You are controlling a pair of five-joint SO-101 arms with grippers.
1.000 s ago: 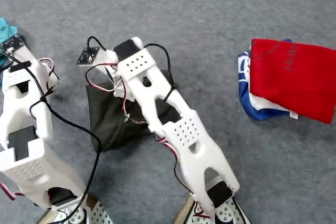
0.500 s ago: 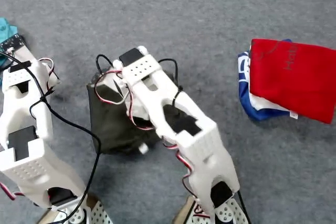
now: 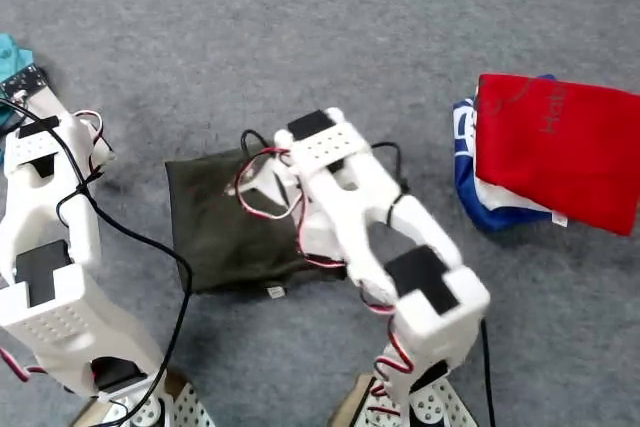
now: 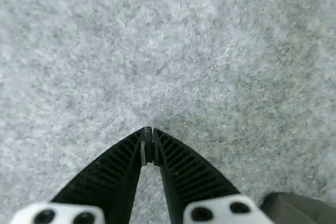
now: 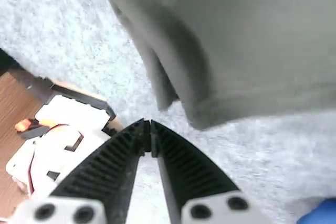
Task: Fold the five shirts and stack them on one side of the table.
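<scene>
Olive-green folded cotton shirt [image 3: 225, 222] lies flat on the grey felt table [image 3: 400, 57], a near-rectangular packet whose longer axis appears to run towards the stack of folded shirts. That stack, a red shirt [image 3: 555, 152] on top of a blue one [image 3: 480, 197], sits well apart from the olive shirt on its far side from the left arm.

The white right arm [image 3: 350, 197] is doubled up directly above the olive shirt's stack-side edge, making it the nearer arm by a wide margin. Its wrist view shows the right gripper [image 5: 147, 127] just off the olive shirt's hemmed edge, jaws pressed together with nothing between them. To carry the shirt to the stack, this gripper would have to spread and take that edge.

The white left arm [image 3: 45, 237] stands apart from the olive shirt, opposite the stack. Its left gripper [image 4: 148, 135] hangs over bare felt, tips touching, gripping nothing.
</scene>
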